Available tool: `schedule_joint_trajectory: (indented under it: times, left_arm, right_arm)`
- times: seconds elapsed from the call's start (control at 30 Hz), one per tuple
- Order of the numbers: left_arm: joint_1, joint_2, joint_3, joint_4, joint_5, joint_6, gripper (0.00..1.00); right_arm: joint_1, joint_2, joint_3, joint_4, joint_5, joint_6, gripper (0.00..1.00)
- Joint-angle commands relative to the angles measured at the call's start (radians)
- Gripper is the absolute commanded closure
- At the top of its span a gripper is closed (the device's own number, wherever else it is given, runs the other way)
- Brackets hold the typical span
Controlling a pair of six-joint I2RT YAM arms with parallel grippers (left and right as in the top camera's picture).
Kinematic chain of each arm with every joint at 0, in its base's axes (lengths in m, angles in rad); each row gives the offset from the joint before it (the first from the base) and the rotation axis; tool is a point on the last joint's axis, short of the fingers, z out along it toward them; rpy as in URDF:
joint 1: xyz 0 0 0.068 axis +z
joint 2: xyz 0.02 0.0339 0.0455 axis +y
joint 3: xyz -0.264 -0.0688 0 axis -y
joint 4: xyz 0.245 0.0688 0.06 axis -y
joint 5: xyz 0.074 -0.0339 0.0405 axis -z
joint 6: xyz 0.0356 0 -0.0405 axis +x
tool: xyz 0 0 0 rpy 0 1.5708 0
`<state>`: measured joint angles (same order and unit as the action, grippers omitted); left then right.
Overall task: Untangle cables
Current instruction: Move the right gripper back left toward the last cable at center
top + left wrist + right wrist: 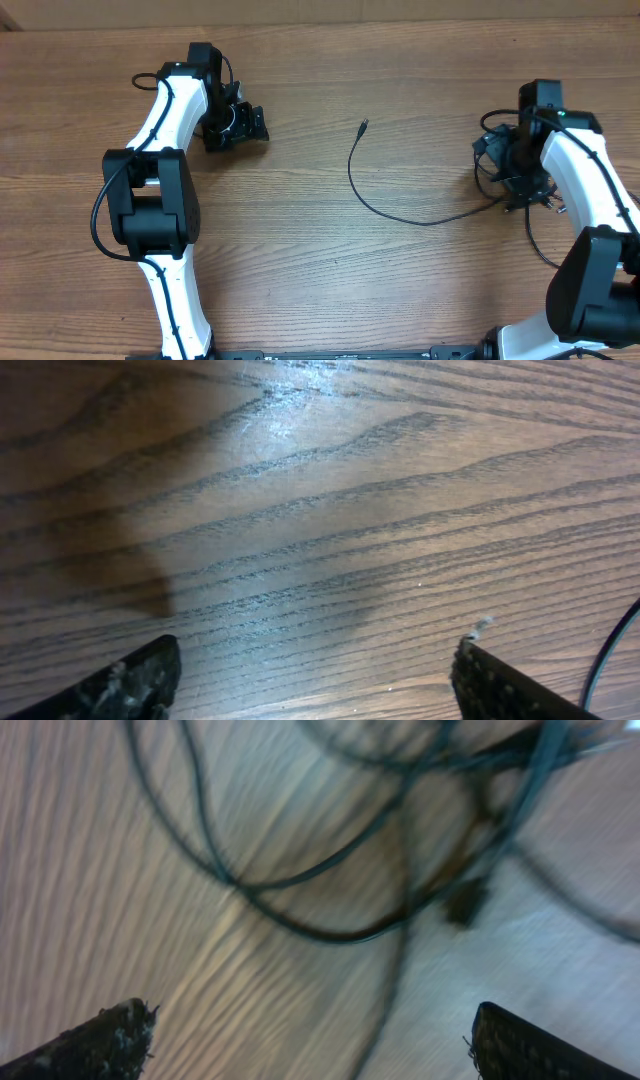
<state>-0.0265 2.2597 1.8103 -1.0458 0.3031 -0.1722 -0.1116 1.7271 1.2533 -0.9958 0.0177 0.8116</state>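
The cables point(330, 934) lie mostly in a loose knot at the right side of the overhead frame, under the right arm point(590, 170); one cord point(420, 222) runs out of the knot toward the middle of the desk point(290, 270) and ends in a small plug point(363, 126); it seems to be the one already separated from the others. The right jaws stand wide apart above the knot, grasping nothing; that view is blurred. The left jaws, at the upper left, are also spread wide over bare wood, with nothing between them; I judge the left arm point(170, 110) waits there to leave room.
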Motion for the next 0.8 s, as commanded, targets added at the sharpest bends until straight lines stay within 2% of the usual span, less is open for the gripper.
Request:
schedule_joint_trajectory:
  times: [0.0,0.07,0.13,0.43,0.77]
  left_arm:
    - [-0.008,0.010,-0.009,0.003,0.001,0.011,0.07]
    - [-0.008,0.010,-0.009,0.003,0.001,0.011,0.07]
    - [-0.008,0.010,-0.009,0.003,0.001,0.011,0.00]
    - [-0.008,0.010,-0.009,-0.003,0.001,0.011,0.00]
    - [-0.018,0.010,-0.039,0.004,0.001,0.008,0.00]
  right_arm:
    - [0.042,0.001,-0.046,0.060,-0.129,0.007,0.00]
    - [0.069,0.001,-0.071,0.113,-0.151,0.007,0.00]
    - [0.108,0.001,-0.093,0.164,-0.154,0.008,0.00]
    - [0.308,0.001,-0.159,0.422,-0.142,0.000,0.00]
    - [0.465,0.003,-0.162,0.546,0.079,-0.001,0.00]
